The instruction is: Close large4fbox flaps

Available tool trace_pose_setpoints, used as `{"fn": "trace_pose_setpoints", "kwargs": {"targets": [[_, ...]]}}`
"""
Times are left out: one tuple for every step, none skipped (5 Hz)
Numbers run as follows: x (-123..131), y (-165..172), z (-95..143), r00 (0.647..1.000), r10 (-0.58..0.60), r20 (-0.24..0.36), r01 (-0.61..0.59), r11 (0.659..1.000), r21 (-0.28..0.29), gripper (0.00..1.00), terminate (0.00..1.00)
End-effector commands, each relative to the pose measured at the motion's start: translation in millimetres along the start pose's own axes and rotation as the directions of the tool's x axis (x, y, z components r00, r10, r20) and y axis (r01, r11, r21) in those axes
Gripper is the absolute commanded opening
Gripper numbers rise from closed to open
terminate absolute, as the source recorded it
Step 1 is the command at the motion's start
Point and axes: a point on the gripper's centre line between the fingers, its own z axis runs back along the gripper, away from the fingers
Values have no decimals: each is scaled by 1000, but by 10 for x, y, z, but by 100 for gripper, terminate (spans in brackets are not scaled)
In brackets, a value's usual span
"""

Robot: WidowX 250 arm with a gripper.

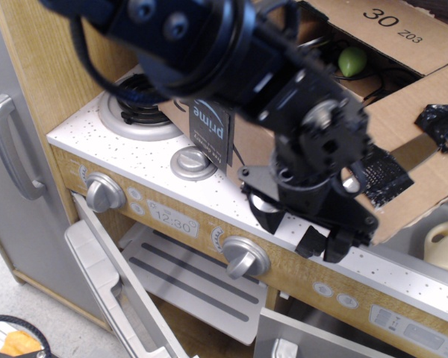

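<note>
Overhead, brown large4fbox (425,160) with taped flaps (403,149) up, black jaws (323,245) narrowly parted, empty.

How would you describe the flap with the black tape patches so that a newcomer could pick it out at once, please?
Find the large4fbox, the big brown box on the speckled toy stove counter. Its near flap hangs out over the counter edge, just behind the black gripper. Unlike the far flap printed "30 Z03", it carries crumpled black tape patches.
</note>
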Motion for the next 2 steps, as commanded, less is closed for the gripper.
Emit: {"fn": "trace_pose_setpoints", "kwargs": {"targets": [[309,-52,450,994,82,76,-82,997,-2,100,0],[365,-18,609,996,64,69,-68,996,51,100,0]]}}
